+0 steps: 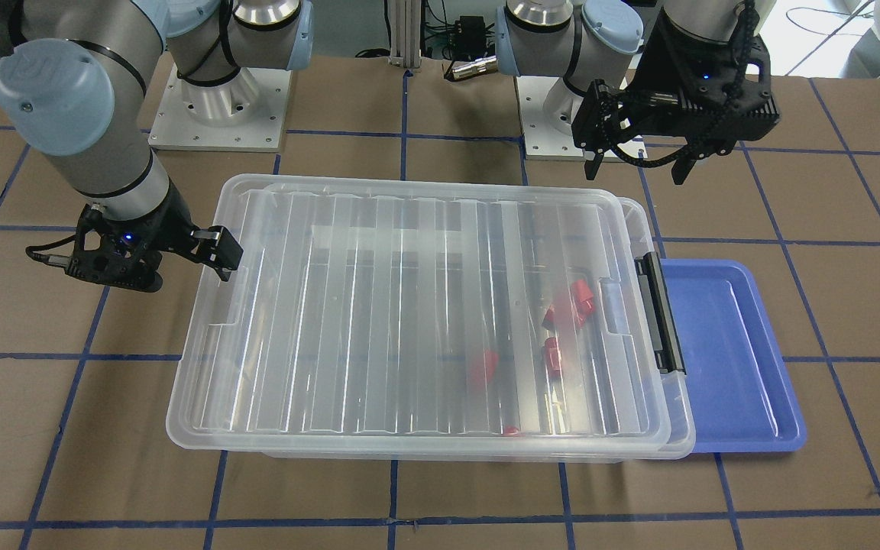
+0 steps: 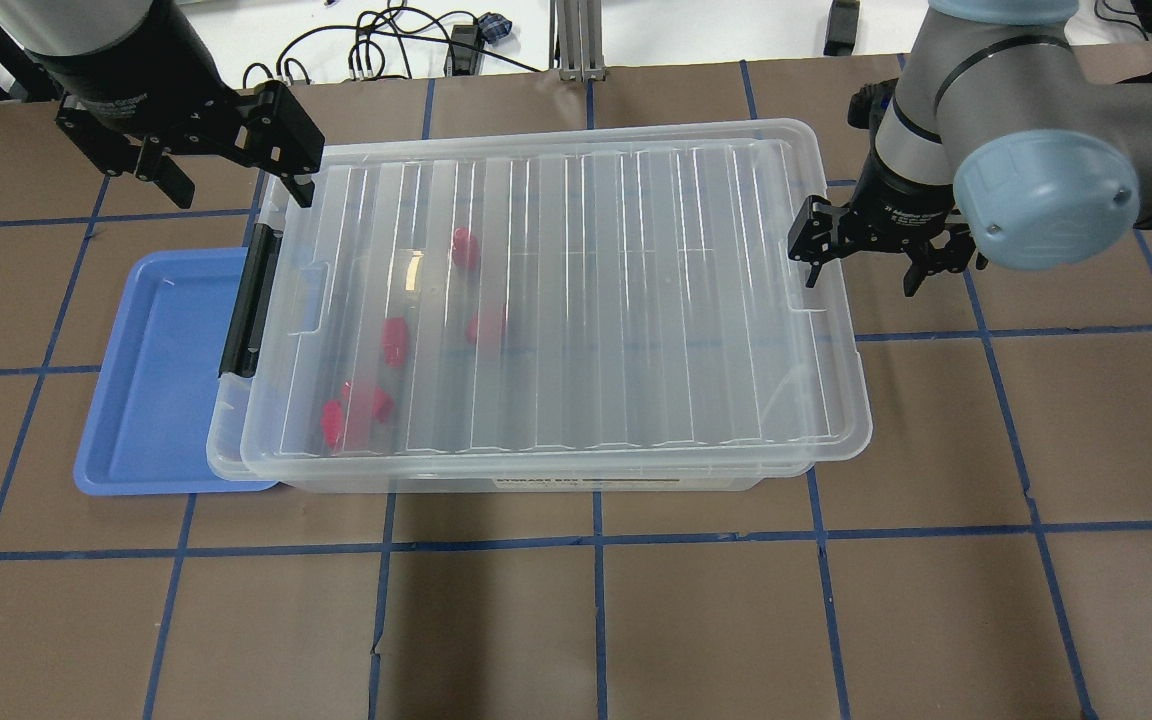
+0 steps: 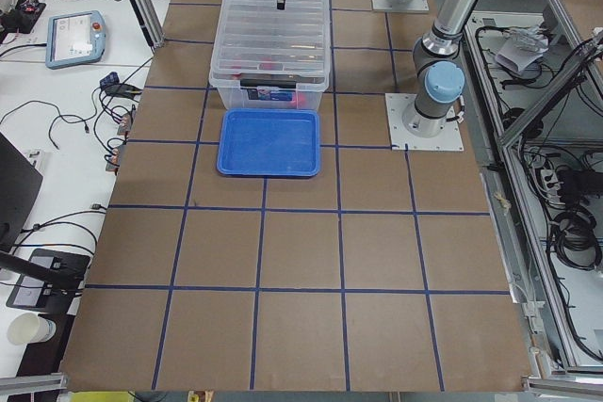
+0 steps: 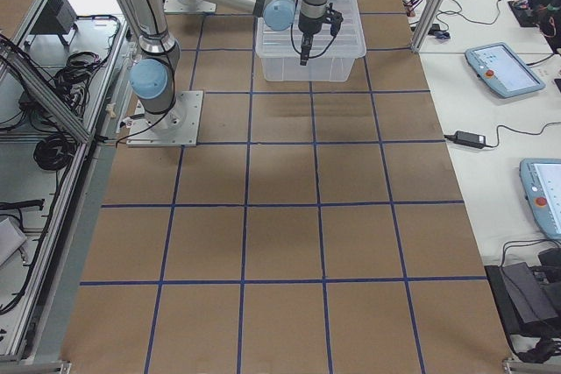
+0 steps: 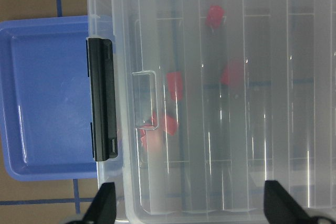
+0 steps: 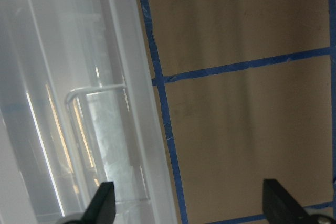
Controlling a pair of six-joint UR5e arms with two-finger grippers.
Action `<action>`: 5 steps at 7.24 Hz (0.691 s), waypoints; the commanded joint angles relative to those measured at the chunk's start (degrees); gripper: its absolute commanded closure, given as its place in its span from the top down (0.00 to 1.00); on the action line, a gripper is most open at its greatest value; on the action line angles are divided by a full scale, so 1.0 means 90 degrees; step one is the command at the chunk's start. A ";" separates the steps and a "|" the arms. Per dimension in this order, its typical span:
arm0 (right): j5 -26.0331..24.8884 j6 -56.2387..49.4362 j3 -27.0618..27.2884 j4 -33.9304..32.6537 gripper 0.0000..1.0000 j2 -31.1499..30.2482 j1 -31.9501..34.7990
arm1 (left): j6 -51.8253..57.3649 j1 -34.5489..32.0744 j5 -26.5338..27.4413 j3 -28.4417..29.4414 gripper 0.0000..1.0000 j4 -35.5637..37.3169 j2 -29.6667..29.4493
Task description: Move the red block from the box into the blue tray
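The box (image 2: 636,300) is a clear bin with its ribbed lid on and a black latch (image 2: 241,310) at its left end. Several red blocks (image 2: 395,340) lie inside and show through the lid, mostly near the latch end (image 5: 175,85). The blue tray (image 2: 156,380) lies empty on the table against that end, its edge partly under the box. My left gripper (image 2: 236,185) is open and empty, hovering above the box's far-left corner. My right gripper (image 2: 861,270) is open and empty, beside the box's right end rim (image 6: 121,129).
The brown table is marked with a grid of blue tape (image 2: 596,540). The arm bases (image 1: 218,107) stand behind the box. Cables lie beyond the table's far edge (image 2: 406,40).
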 commanded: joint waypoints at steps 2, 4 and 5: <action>-0.0267 -0.0081 0.0004 -0.0025 1.00 0.0219 -0.0007 | 0.0000 -0.0001 0.0008 0.0008 1.00 0.0005 -0.0003; -0.0298 -0.0101 -0.0015 -0.0025 1.00 0.0307 -0.0026 | 0.0000 -0.0001 0.0008 -0.0002 1.00 0.0025 -0.0003; -0.0307 -0.0101 -0.0054 -0.0034 1.00 0.0317 -0.0036 | 0.0000 -0.0010 0.0008 -0.0002 1.00 0.0025 -0.0003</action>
